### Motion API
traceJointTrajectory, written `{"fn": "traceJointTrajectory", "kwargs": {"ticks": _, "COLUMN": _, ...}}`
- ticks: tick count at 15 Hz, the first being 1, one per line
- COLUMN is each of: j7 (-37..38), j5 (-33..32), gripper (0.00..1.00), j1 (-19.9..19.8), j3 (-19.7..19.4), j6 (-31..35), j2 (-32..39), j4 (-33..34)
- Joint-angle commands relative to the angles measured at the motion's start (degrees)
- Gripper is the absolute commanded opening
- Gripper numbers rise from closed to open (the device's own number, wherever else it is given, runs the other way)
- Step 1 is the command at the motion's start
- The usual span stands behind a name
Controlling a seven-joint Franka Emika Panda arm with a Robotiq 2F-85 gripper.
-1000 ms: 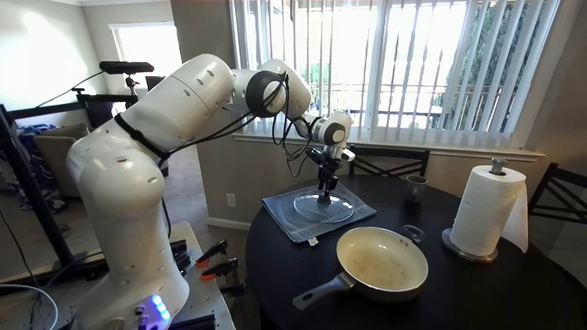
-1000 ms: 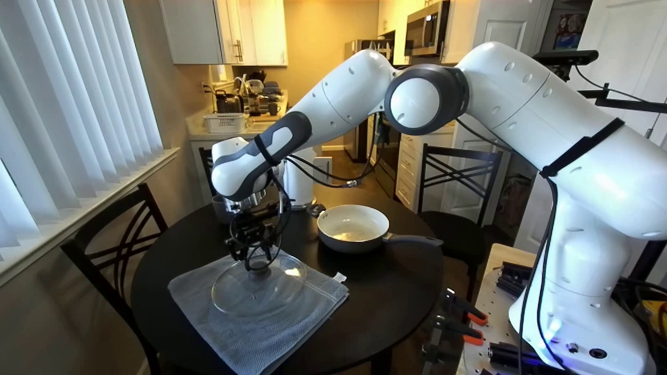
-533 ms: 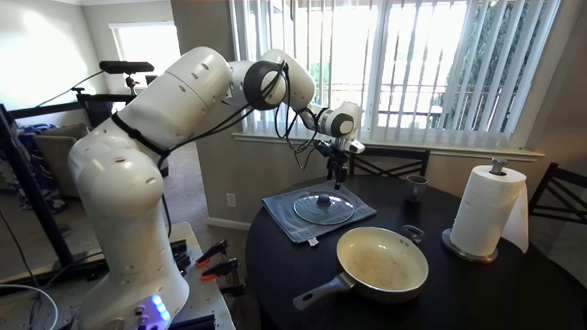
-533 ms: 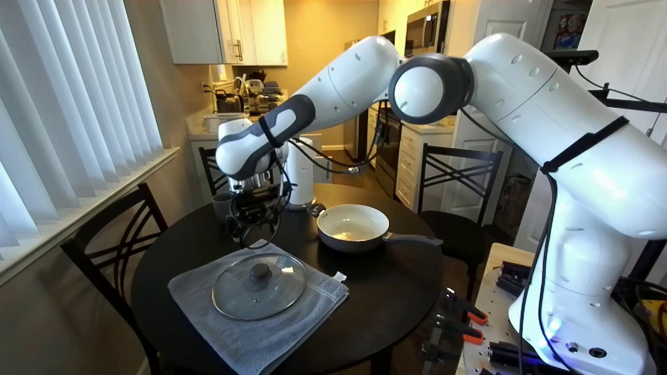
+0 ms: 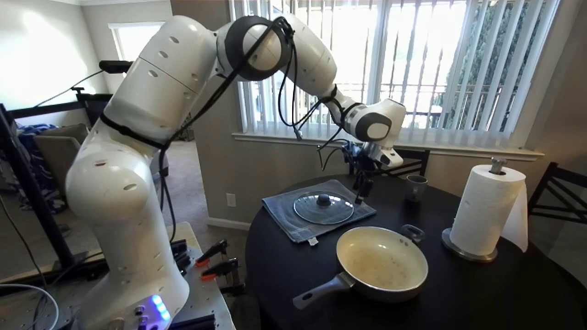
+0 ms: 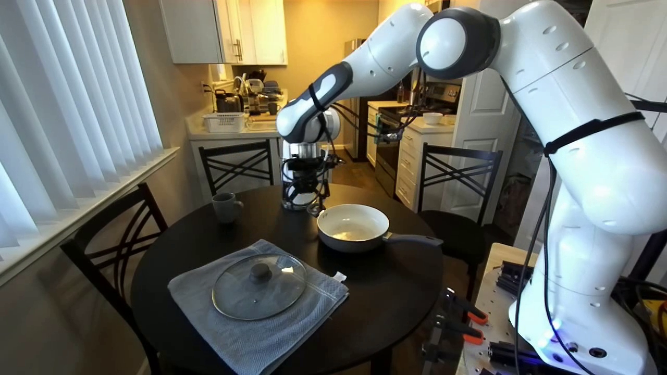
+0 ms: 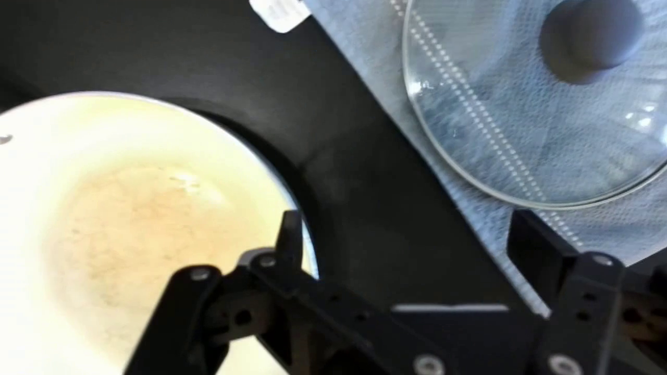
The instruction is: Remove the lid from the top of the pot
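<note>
Black rd. desk (image 6: 375, 297) carries folded grey-blue cloth (image 6: 263, 338) &, nr. it, cream-lined pot (image 5: 383, 261), upright. Glass lid (image 6: 250, 292) lies flat on cloth, off pot. Tool (image 7: 411, 234), jaws spread, hangs over desk, apart fr. lid. Grey mug (image 6: 225, 208) stands upright.

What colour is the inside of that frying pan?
The frying pan is pale cream inside, with faint brownish marks on the bottom; clearest in an exterior view.

Lid (image 6: 250, 292) on cloth (image 6: 268, 338), nr pot (image 6: 350, 240)
</note>
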Motion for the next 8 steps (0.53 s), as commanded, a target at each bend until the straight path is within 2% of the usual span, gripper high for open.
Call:
{"fn": "traceJointTrajectory", "kwargs": {"ticks": 1, "j7": -1.09, "j5": 0.36, "gripper": 1.0, "j1": -1.26, "j3": -0.94, "j6": 0.83, "j2": -1.06, "j4": -2.36}}
{"fn": "traceJointTrajectory", "kwargs": {"ticks": 4, "j7": -2.99, "j5": 0.58, "gripper": 1.0, "j1": -3.73, "j3": -1.79, "j6": 2.57, "j2": -3.08, "j4": -6.86}}
{"fn": "traceJointTrajectory", "kwargs": {"ticks": 8, "j7": -2.96, "j5": 0.56, "gripper": 1.0, "j1": -2.94, "j3": -1.47, "j6": 2.71, "j2": -3.5, "j4": -7.24}}
